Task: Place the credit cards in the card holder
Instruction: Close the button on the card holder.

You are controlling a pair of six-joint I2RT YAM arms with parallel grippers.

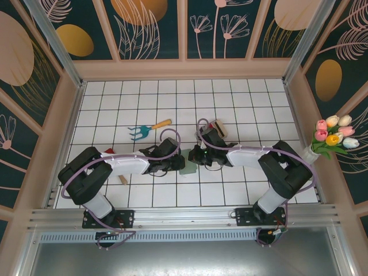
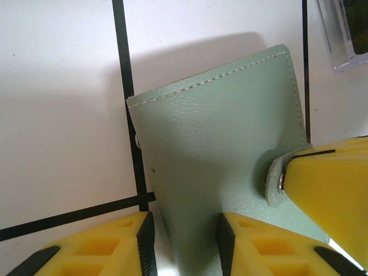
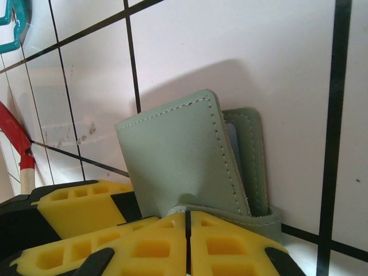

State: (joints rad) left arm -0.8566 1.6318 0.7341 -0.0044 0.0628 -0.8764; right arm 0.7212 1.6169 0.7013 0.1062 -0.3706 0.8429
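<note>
Left gripper [image 2: 184,224], jaws apart, straddles the near edge of a pale green card holder [image 2: 218,149], which tilts up off the white tiled table [image 2: 57,115]. Right gripper [image 3: 187,221], fingers pressed together, pinches the holder's strap [image 3: 230,214]. Farther off, at one o'clock from the holder, the credit cards [image 1: 218,126] sit as a striped bundle; a teal rake [image 1: 140,132] lies at eleven o'clock

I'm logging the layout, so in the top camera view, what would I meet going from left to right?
red-handled tool → teal hand rake → card holder → credit cards → tulips
</note>
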